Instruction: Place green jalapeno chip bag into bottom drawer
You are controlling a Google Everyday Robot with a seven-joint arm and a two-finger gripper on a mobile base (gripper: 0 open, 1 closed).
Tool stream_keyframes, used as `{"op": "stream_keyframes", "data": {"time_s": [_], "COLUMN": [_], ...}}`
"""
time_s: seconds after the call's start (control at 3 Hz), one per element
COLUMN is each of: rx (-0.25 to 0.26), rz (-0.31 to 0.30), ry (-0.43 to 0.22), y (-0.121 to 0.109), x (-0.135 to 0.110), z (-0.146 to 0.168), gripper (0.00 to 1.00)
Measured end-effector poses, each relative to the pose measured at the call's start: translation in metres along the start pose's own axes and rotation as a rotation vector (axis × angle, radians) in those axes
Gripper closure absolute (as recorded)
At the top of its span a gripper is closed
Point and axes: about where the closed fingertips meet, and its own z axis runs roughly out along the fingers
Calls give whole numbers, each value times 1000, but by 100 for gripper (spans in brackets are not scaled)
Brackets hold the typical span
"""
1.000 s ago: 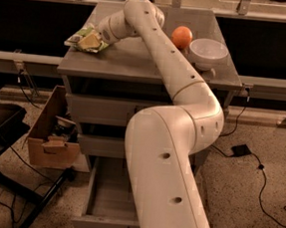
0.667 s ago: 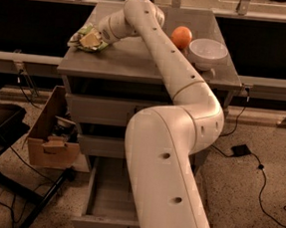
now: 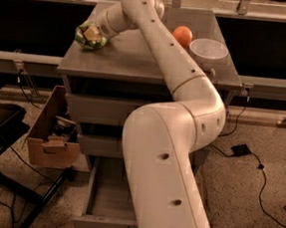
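Green foil shows at the middle of the left edge of the cabinet (image 3: 98, 109) top: the bag (image 3: 84, 38), bunched into a tight wad with pale patches, sits at the very tip of the arm (image 3: 169, 153). The gripper (image 3: 96, 32) is over that same edge, its jaws clamped on the bag and mostly buried in the crumpled foil. Whether the bag's underside touches the surface (image 3: 132, 60) or hangs just clear of it cannot be told.

The arm rises in front of the cabinet as a thick white column and bends at an elbow by the cabinet's front right edge. From there it runs slantwise across the top to the left edge. On the back right part of the cabinet top an orange (image 3: 182, 36) lies just beside a white bowl (image 3: 208, 49), the orange on the bowl's left. Both are well apart from the bag, with the forearm between.

Down the cabinet's front, the two shallow grey drawers (image 3: 98, 144) are closed. The bottom drawer (image 3: 106, 198) is pulled out toward the camera at the cabinet's foot — its grey inside shows on the left, and the arm hides its right part.

Left of the cabinet a cardboard box (image 3: 50, 148) stands open, just beside the cabinet's side, holding small things too dim to name. Right of the cabinet a black adapter (image 3: 240, 150) and its cable (image 3: 266, 192) lie on the speckled floor (image 3: 244, 220).
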Motion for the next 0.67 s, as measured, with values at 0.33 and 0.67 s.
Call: {"op": "stream_keyframes", "data": {"time_s": [0.33,0.67], "rx": [47,137], "rz": [-74,-87], "ry": [24,34], "y": [11,19], "x": [-44,-75], "z": [-49,-112], "gripper": [100,100]}}
